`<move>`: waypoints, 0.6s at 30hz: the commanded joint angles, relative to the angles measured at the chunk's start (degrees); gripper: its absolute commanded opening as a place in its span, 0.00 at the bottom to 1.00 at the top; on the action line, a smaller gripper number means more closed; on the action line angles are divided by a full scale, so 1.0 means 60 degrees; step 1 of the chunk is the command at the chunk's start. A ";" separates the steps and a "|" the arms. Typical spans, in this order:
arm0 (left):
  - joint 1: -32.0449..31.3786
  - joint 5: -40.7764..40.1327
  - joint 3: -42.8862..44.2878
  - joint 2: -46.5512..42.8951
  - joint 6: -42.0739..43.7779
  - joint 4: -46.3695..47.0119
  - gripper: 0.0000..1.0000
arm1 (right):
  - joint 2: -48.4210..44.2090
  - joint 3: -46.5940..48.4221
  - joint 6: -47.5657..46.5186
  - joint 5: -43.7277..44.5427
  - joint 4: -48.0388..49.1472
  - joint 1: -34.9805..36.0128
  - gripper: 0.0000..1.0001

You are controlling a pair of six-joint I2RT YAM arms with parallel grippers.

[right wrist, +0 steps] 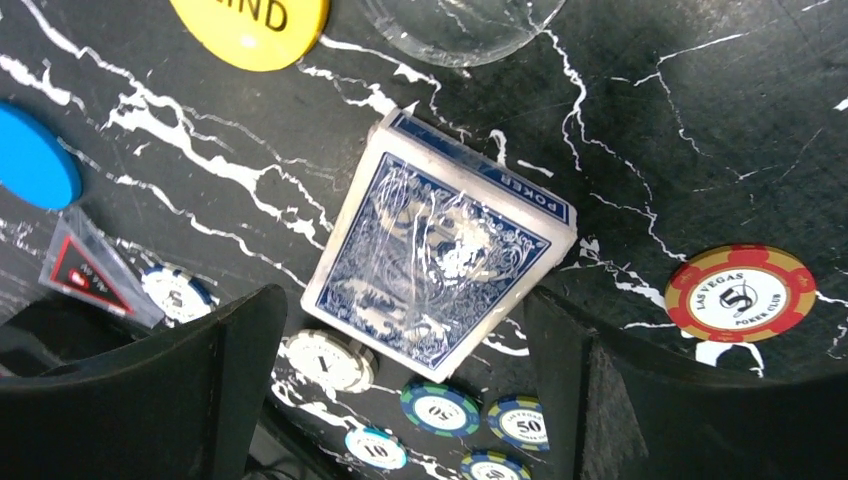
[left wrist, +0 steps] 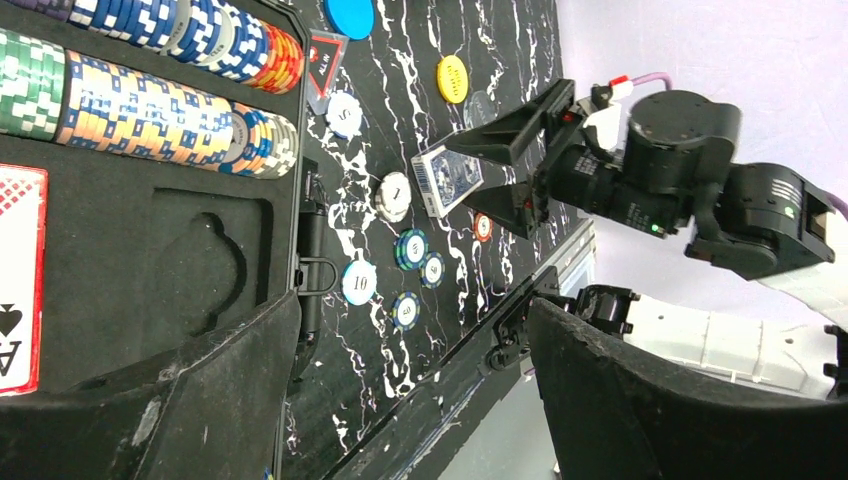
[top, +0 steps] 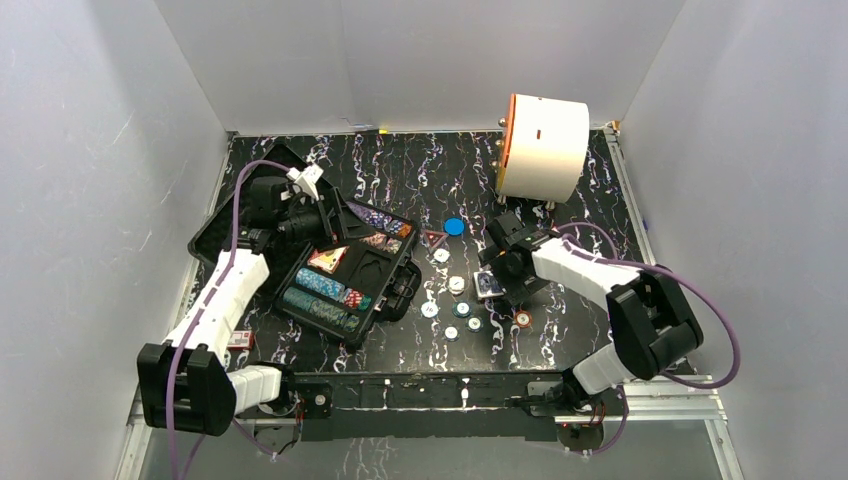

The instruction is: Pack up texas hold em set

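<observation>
My right gripper [right wrist: 405, 300] is released, straddling the blue deck [right wrist: 440, 255]. The left gripper [left wrist: 412, 310] gapes empty over the case [left wrist: 150, 250], which my wrist view largely cuts off.

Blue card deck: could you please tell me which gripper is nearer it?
Right. The right gripper straddles the blue card deck; the left gripper is over the case.

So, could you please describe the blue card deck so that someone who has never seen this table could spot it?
Find the open black case on the left; loose chips lie scattered to its right. At the right edge of that scatter, beneath the open right claw, lies the blue card deck. It is the only rectangular, plastic-wrapped item among round chips and buttons.
</observation>
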 commanded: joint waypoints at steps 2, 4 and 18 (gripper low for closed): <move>-0.0030 0.0431 -0.0206 -0.0526 -0.0158 0.0204 0.83 | 0.0735 0.0614 0.0950 0.0557 -0.0344 0.0019 0.95; -0.0031 0.0464 -0.0251 -0.0557 -0.0174 0.0204 0.82 | 0.1081 0.0909 0.1018 0.0639 -0.0603 0.0011 0.95; -0.0029 -0.0184 -0.0288 -0.0937 -0.0012 -0.0582 0.82 | 0.2470 0.1698 -0.0564 0.1197 -0.1141 0.0015 0.84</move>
